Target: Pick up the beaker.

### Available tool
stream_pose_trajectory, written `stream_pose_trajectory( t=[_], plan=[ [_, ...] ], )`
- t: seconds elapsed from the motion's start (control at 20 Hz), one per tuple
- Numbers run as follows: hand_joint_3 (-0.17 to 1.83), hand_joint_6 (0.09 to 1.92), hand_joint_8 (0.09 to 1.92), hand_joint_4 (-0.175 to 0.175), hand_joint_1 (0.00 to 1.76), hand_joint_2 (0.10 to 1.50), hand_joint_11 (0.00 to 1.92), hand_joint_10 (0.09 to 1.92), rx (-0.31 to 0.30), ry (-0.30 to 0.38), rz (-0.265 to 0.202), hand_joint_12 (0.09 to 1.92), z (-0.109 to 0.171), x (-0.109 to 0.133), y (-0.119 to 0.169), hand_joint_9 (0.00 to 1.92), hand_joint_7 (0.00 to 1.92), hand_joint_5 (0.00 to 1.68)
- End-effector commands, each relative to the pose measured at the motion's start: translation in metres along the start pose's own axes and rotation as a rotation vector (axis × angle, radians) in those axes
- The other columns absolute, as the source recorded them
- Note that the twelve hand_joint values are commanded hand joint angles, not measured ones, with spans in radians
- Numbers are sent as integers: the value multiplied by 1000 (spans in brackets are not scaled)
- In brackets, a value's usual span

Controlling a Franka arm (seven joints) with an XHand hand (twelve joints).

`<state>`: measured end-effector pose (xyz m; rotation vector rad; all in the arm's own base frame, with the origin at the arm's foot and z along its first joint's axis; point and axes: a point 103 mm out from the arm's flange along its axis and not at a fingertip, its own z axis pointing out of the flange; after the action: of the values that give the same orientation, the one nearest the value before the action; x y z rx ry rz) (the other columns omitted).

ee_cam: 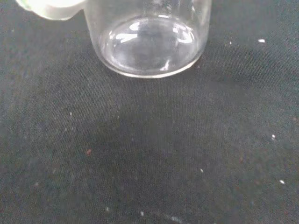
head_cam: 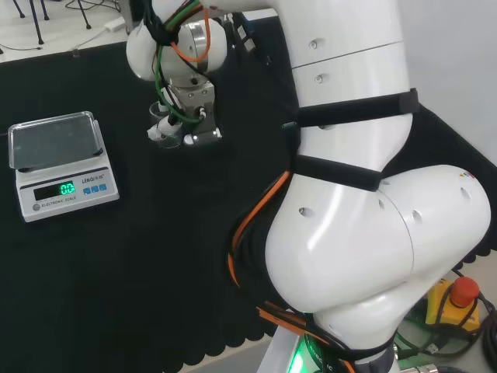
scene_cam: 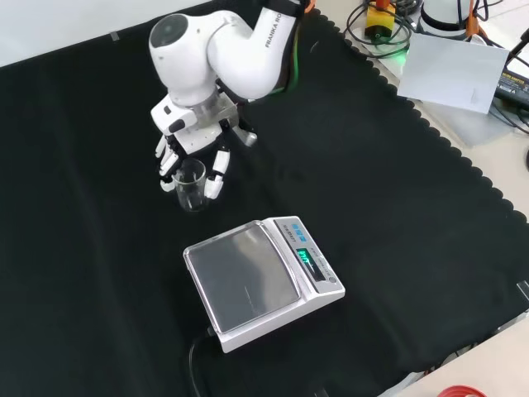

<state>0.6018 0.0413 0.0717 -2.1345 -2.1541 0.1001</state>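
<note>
Flanking fingers half-hiding clear beaker

Arm bent over, hand lowered to the cloth

In the front view the white arm reaches in from the top and bends down at the wrist, so the hand points downward with its fingers hanging either side of the beaker, partly curled about it; in the head view the hand sits left of the big white links
</note>
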Motion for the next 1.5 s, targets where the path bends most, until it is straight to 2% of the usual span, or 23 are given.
stream_pose_trajectory(
  t=[0.05, 0.1, 0.2, 0.5, 0.75, 0.9, 1.1, 1.3, 1.4, 1.5],
  plan=[
    [235, 1108, 993, 136, 928, 1001, 957, 594, -106, 25, 78, 1156, -2, -2, 3, 1263, 1107, 829],
    [185, 1133, 993, 156, 950, 1043, 975, 589, -107, 25, 78, 1148, -2, -2, 4, 1282, 1129, 859],
    [130, 1145, 990, 171, 971, 1082, 993, 584, -112, 22, 76, 1139, -5, -1, 5, 1304, 1158, 888],
    [94, 1135, 986, 175, 983, 1099, 1007, 581, -171, 45, 37, 1133, -57, 7, 5, 1329, 1195, 906],
    [90, 1133, 983, 175, 984, 1100, 1011, 580, -231, 51, -53, 1131, -108, 34, 3, 1334, 1198, 908],
    [87, 1130, 982, 175, 984, 1100, 1005, 578, -246, 70, -101, 1128, -125, 55, 0, 1335, 1199, 909],
    [84, 1126, 980, 175, 985, 1100, 999, 577, -234, 73, -190, 1127, -132, 93, -7, 1335, 1199, 912],
    [81, 1122, 978, 175, 986, 1099, 995, 575, -198, 83, -272, 1127, -121, 129, -14, 1333, 1200, 914],
    [78, 1115, 976, 175, 987, 1099, 991, 574, -178, 86, -298, 1130, -115, 140, -16, 1332, 1202, 918],
    [73, 1108, 973, 175, 989, 1099, 987, 573, -165, 91, -305, 1132, -110, 146, -17, 1333, 1204, 923]
  ],
)
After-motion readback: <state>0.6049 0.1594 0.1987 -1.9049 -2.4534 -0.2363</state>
